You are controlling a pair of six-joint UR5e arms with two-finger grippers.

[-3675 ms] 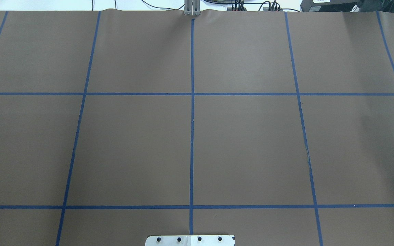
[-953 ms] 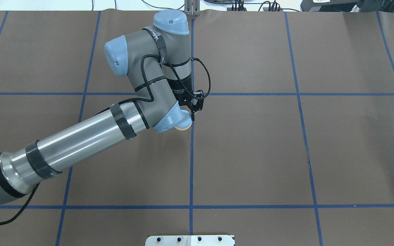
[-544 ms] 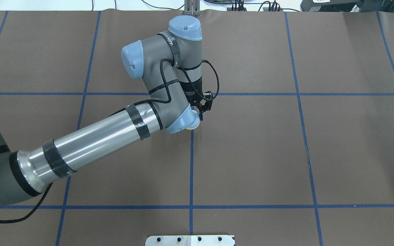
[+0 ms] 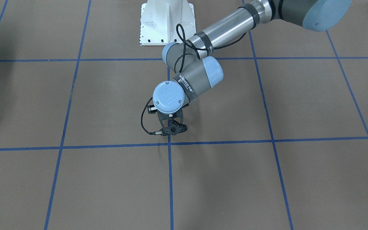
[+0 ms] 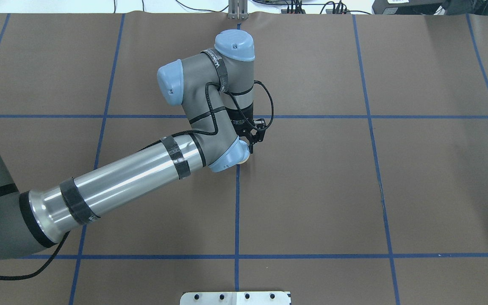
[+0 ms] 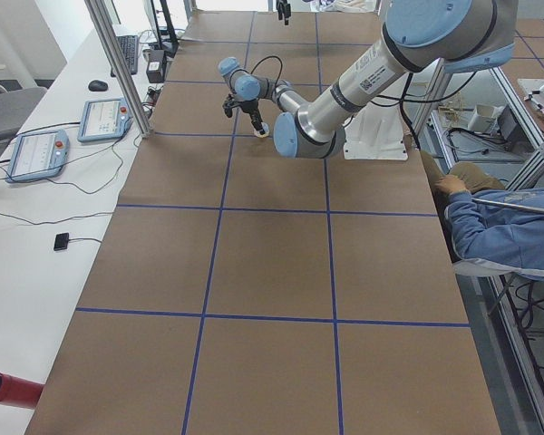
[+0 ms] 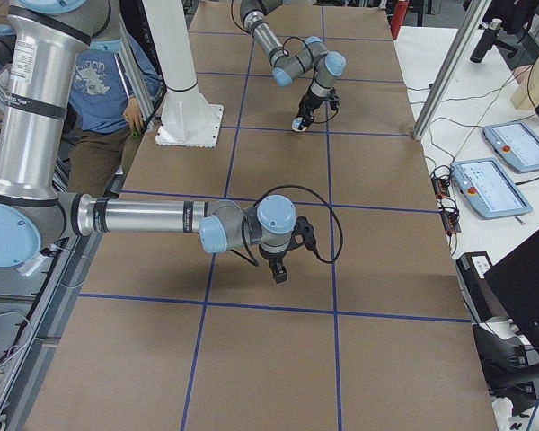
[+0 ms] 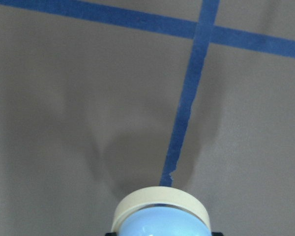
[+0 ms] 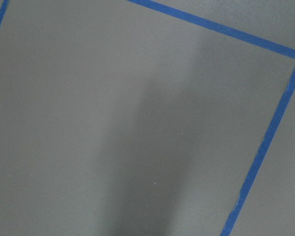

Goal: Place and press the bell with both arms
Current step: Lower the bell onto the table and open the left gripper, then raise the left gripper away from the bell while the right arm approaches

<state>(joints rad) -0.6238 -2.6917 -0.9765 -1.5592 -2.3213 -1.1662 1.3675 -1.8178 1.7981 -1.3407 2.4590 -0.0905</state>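
My left gripper (image 5: 248, 148) is opening around the bell (image 5: 243, 159), whose cream base shows just under the wrist, near the crossing of the blue tape lines at mid-table. In the left wrist view the bell's light-blue dome (image 8: 162, 223) fills the bottom edge, with its shadow on the table beyond it. In the front view the left gripper (image 4: 170, 129) points down and hides the bell. The bell also shows in the side views (image 6: 264, 130) (image 7: 298, 125). My right gripper (image 7: 279, 272) hangs low over the table in the exterior right view and at the top edge of the left view, and I cannot tell whether it is open or shut.
The brown table cover (image 5: 311, 190) carries a blue tape grid. The white pedestal (image 4: 166, 22) stands at the robot's side. A seated person (image 6: 499, 227) is beside the table. Tablets (image 7: 494, 184) lie on the side bench.
The left arm has come into the formerly empty overhead view from the left. It has carried the bell rightward to the centre line over the last second.
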